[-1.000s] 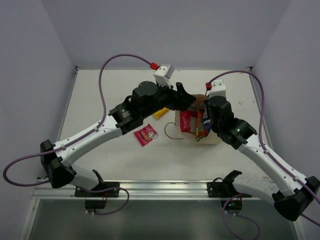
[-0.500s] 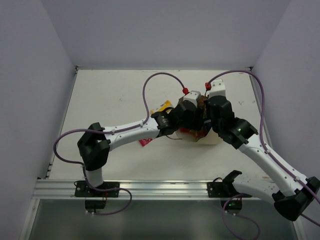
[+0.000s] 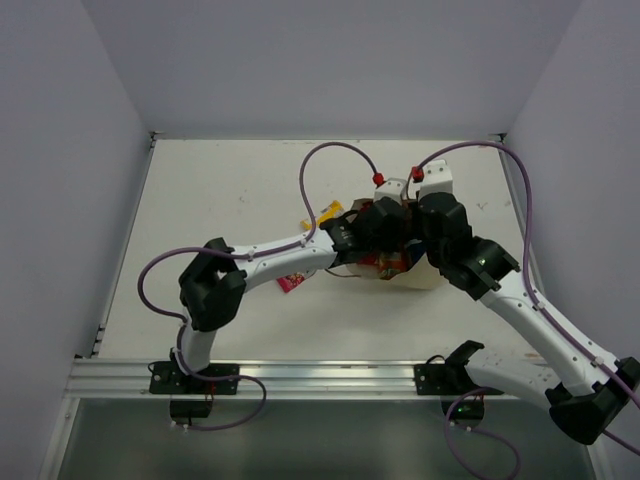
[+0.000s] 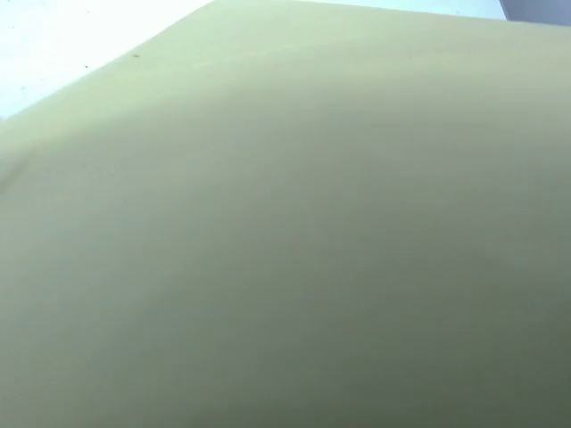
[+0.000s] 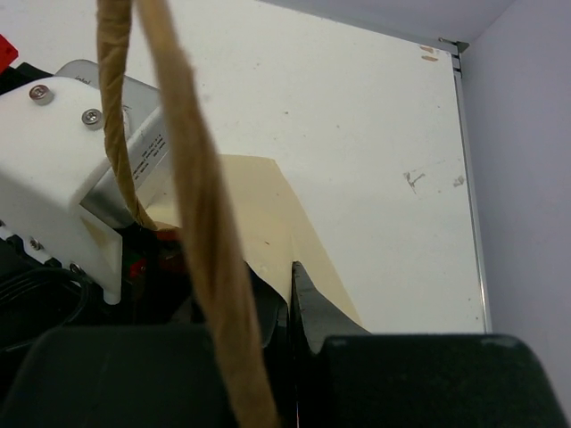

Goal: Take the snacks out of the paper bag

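Right of centre on the white surface (image 3: pixel 200 200), tall tan kraft paper bag (image 3: pixel 420 277) — rim clamped in right end effector (image 5: pixel 294 290); left end effector (image 3: pixel 390 232) inside, grip impossible to tell; small yellow bar wrapper (image 3: pixel 326 212) outside.

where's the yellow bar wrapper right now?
Top view: the yellow bar wrapper lies on the table just left of the paper bag, on the far side of the left arm, which partly hides it.
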`<state>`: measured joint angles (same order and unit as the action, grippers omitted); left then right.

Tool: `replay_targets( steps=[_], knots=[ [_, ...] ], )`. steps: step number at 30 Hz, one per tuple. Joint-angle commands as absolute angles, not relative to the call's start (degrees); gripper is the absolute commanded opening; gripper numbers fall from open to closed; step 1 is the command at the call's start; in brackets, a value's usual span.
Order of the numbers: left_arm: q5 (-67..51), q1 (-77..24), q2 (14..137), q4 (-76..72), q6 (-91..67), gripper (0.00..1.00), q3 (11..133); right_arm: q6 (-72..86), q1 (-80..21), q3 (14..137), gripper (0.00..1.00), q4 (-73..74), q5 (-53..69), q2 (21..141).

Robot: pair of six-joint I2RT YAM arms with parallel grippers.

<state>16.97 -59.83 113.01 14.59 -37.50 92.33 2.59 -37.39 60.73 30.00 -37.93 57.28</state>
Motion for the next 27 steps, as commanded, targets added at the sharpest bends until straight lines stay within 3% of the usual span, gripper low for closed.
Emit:
replay_targets(
  steps=[1, 15, 21, 27],
  knots=[
    [19.8, -58.9, 108.2, 15.0, -36.3, 0.04, 92.8, 2.6, -37.5, 62.3, 0.0, 27.3, -38.5, 55.4],
    [21.4, -53.9, 82.0, 20.7, -30.6, 0.0, 85.8, 2.1, -37.4, 60.1, 0.0, 26.7, -43.7, 57.2],
    [22.1, -41.6, 68.5, 20.7, -28.4, 0.0, 82.4, 2.3, -37.4, 59.9, 0.0, 26.9, -44.2, 56.8],
    [12.8, -26.6, 69.5, 16.7, -28.4, 0.0, 75.4, 3.1, -37.4, 60.5, 0.0, 28.0, -43.2, 56.5]
  ],
)
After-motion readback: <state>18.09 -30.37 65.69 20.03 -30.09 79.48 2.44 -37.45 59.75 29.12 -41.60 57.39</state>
